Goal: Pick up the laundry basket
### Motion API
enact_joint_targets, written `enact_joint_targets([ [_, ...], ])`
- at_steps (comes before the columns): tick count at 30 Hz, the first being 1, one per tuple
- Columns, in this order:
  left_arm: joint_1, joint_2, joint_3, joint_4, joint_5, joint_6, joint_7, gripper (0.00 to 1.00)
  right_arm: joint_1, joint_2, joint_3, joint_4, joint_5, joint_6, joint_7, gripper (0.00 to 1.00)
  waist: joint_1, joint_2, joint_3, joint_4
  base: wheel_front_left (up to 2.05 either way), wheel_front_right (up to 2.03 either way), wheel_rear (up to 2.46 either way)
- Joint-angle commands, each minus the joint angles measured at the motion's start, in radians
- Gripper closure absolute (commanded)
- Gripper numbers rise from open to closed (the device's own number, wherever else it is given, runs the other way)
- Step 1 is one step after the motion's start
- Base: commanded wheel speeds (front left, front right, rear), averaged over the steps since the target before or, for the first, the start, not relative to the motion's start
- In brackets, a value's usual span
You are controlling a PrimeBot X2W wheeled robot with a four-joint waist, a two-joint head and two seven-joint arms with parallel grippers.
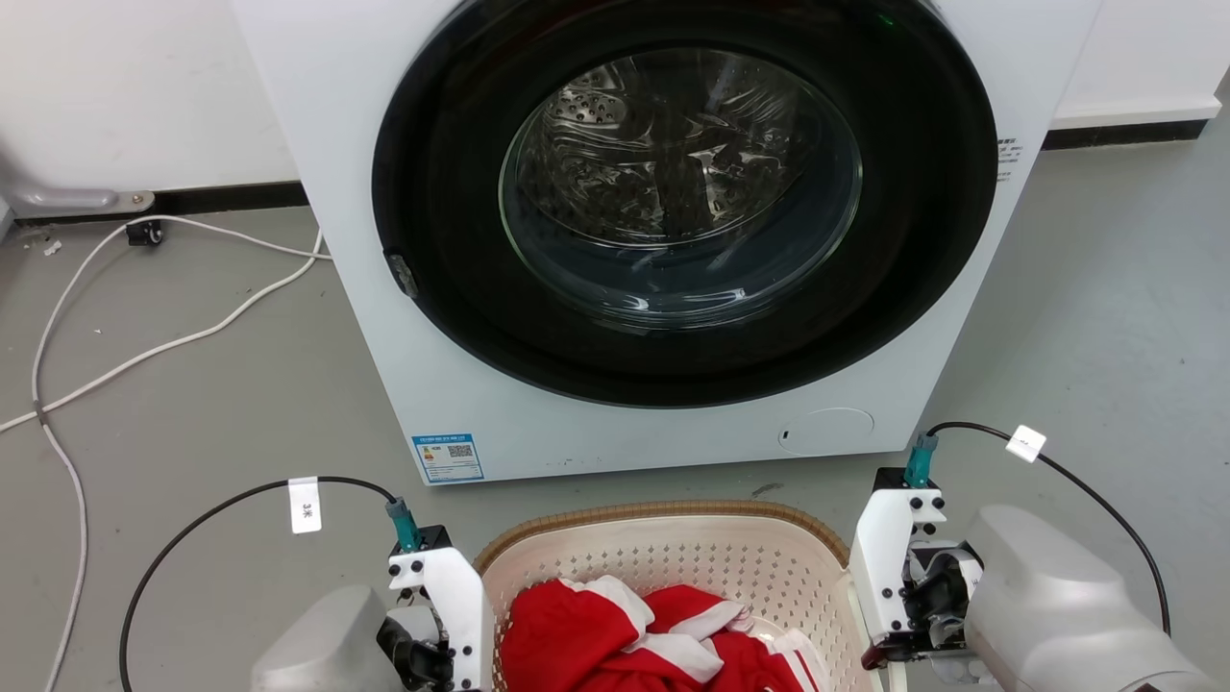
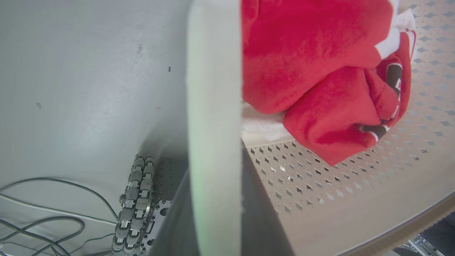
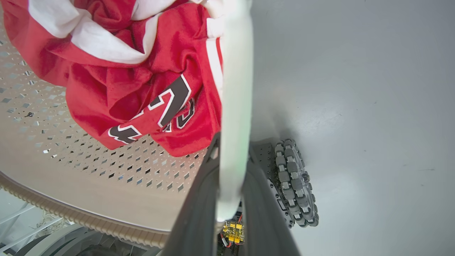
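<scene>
A grey floor [image 1: 192, 404] carries a white front-loading washing machine [image 1: 384, 384], its round door facing you. Just before it, low in the head view and between your two arms, is the laundry basket [image 1: 663, 553] — cream plastic with perforated walls and a brown woven-look rim.

Expect it to be light and fairly stiff. The thin pierced walls will likely flex if squeezed, and the smooth plastic may slip, so the side handles are the places to hold. It stands upright, with its mouth open to the ceiling. Its near end is cut off, so the long axis is a judgement: probably side to side, handle to handle, parallel to the machine's front.

Inside lies a crumpled red and white garment [image 1: 615, 634], soft and adding little weight.

The left handle [image 2: 213, 89] runs between the dark fingers of the left pincer [image 2: 215, 167], which look pressed onto it. The right pincer [image 3: 233, 145] grips the right handle [image 3: 236, 71] the same way. Lift both together and level.
</scene>
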Motion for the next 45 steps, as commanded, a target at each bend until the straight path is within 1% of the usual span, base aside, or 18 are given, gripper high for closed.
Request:
enact_joint_targets([
  [1, -0.004, -0.017, -0.001, -0.012, -0.012, -0.013, -0.004, 1.00, 0.015, 0.008, -0.003, -0.004, -0.005, 0.004, 0.001, 1.00, 0.0000, 0.0000, 0.000, 0.001, 0.00, 0.00, 0.00],
  [45, -0.024, -0.011, -0.055, -0.009, -0.074, -0.013, -0.017, 1.00, 0.021, 0.014, -0.060, -0.004, -0.040, 0.003, 0.011, 1.00, 0.0000, 0.0000, 0.008, 0.001, 0.00, 0.00, 0.00],
])
